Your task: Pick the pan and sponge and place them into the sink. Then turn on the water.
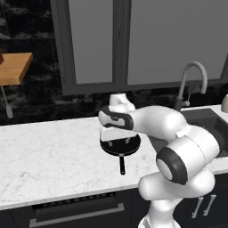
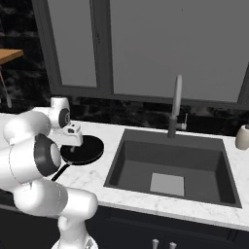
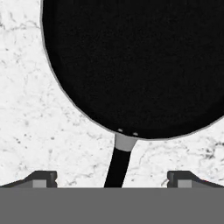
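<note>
The black pan lies on the white marble counter left of the sink, its thin handle pointing toward the counter's front edge. My gripper hangs open just above the pan, with one fingertip on each side of the handle and well clear of it. From the right base view, the gripper sits over the left part of the pan. The gooseneck faucet stands behind the basin with no stream running. The sponge is out of view.
A white soap dispenser stands on the counter at the sink's far right corner. A wooden shelf sticks out at upper left. Dark window frames and a black backsplash close off the back.
</note>
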Robot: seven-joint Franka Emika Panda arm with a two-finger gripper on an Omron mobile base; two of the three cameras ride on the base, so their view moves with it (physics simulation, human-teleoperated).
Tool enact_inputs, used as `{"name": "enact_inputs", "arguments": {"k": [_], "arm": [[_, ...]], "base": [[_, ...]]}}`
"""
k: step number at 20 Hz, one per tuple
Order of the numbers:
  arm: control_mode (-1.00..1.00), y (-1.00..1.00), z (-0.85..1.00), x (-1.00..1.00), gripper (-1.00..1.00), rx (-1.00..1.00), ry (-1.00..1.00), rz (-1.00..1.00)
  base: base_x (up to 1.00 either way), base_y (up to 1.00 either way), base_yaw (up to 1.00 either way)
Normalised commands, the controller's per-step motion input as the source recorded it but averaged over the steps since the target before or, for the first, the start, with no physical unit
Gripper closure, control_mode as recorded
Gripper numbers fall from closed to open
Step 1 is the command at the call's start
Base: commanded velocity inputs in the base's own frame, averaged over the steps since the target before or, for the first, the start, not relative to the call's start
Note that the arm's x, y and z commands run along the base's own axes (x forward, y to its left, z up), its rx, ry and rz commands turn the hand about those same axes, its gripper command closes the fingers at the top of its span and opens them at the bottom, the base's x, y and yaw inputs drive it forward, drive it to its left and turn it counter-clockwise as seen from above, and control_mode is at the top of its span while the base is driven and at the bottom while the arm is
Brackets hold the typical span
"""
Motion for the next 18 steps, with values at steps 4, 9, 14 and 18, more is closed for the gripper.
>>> {"name": "enact_inputs", "arguments": {"k": [4,9,14,18], "arm": [[-1.0,0.09,-0.5,0.0,-1.0,0.0,0.0,0.0],[-1.0,0.01,-0.22,-0.02,-1.0,0.0,0.0,0.0],[-1.0,0.0,-0.13,-0.28,-1.0,0.0,-0.03,0.0],[-1.0,0.0,-0.11,-0.37,-1.0,0.0,-0.08,0.0]], "base": [[0.0,0.0,0.0],[0.0,0.0,0.0],[0.0,0.0,0.0],[0.0,0.0,0.0]]}}
